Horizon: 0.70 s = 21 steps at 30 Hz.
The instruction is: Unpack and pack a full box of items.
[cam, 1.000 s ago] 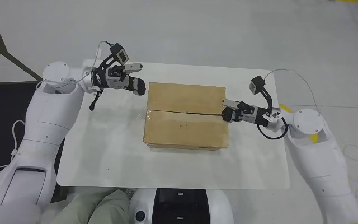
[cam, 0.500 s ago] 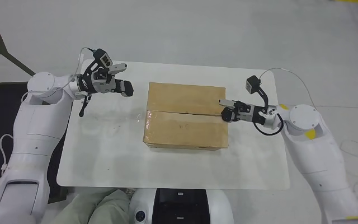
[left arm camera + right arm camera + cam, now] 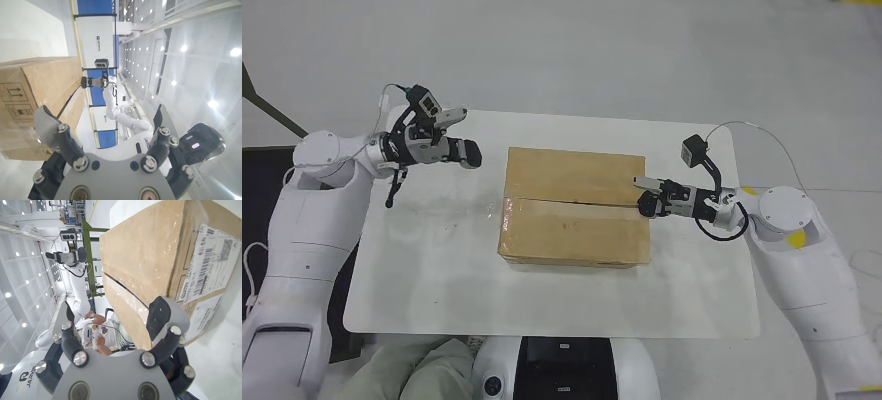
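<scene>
at the taped brown cardboard box (image 3: 572, 205)'s seam, the right gripper (image 3: 642, 195) is gaping wide, likely for flaps, the left gripper (image 3: 470, 135) gaping nearby.

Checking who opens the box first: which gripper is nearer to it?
The right gripper, at the end of the box where its flap seam runs out; the left gripper hangs clear of the opposite end.
</scene>
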Motion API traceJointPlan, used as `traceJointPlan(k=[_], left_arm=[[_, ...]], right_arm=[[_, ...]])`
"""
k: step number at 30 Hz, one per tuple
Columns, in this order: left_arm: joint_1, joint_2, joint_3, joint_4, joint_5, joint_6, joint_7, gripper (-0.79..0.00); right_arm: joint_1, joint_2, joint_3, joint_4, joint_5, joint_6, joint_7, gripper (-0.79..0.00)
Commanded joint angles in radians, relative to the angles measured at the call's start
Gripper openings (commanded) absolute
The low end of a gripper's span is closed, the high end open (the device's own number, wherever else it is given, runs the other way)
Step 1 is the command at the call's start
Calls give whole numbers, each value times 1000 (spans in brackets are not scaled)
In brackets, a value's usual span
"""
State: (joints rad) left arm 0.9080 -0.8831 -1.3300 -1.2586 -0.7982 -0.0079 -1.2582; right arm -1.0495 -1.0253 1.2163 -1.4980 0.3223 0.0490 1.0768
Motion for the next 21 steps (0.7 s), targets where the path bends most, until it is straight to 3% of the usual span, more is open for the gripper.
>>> traceJointPlan(k=[1,7,11,21], left_arm=[[21,-2,-8,6,-19,-7,71,0],[92,-17,-4,36,-135,-23,116,0],[152,-26,-16,35,-200,-82,166,0],[316,-31,-41,-77,-88,-194,361,0]], right_arm=[[0,0,0,0,0,0,0,0],[0,0,0,0,0,0,0,0],[0,0,0,0,0,0,0,0],[0,0,0,0,0,0,0,0]])
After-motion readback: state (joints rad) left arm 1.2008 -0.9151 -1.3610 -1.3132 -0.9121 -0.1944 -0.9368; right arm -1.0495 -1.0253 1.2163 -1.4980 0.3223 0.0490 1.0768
